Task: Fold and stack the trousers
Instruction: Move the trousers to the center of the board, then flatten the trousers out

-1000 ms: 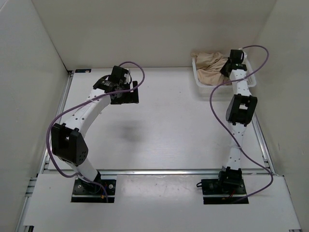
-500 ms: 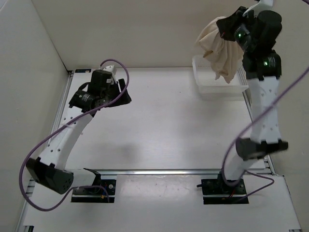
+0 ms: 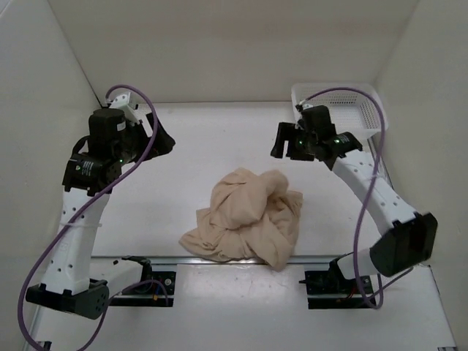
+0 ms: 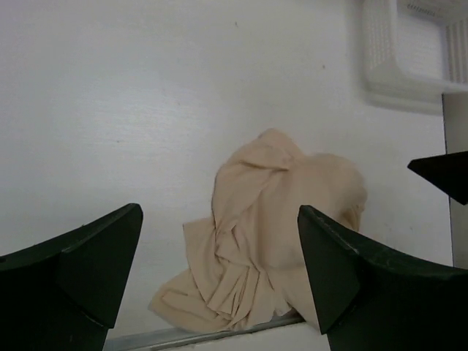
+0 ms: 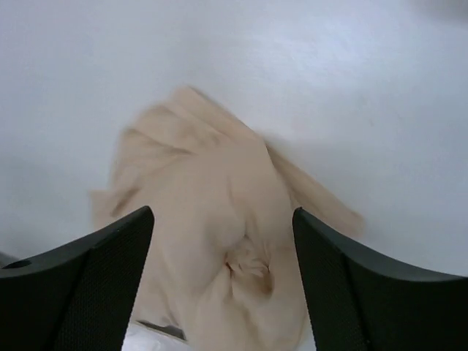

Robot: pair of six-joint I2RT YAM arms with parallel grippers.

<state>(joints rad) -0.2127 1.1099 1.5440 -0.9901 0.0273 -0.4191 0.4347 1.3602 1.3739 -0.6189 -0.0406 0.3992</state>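
Note:
The beige trousers (image 3: 245,219) lie in a crumpled heap on the white table, near its front edge and roughly midway between the two arms. Both wrist views look down on the trousers (image 4: 278,219) (image 5: 212,227) from above. My left gripper (image 3: 162,141) hangs high over the table's left side, open and empty (image 4: 219,216). Over the table, behind and to the right of the heap, my right gripper (image 3: 287,141) is also open, nothing between its fingers (image 5: 223,213). Neither gripper touches the cloth.
A white mesh basket (image 3: 374,110) stands at the back right corner, nothing showing inside it; its corner shows in the left wrist view (image 4: 402,66). A metal rail (image 3: 168,259) runs along the front edge, and the heap's near hem reaches it. White walls enclose the table.
The right arm lifted the trousers out of the basket, swung them toward the middle and let go; its gripper went from shut to open. The left arm swung back to the left.

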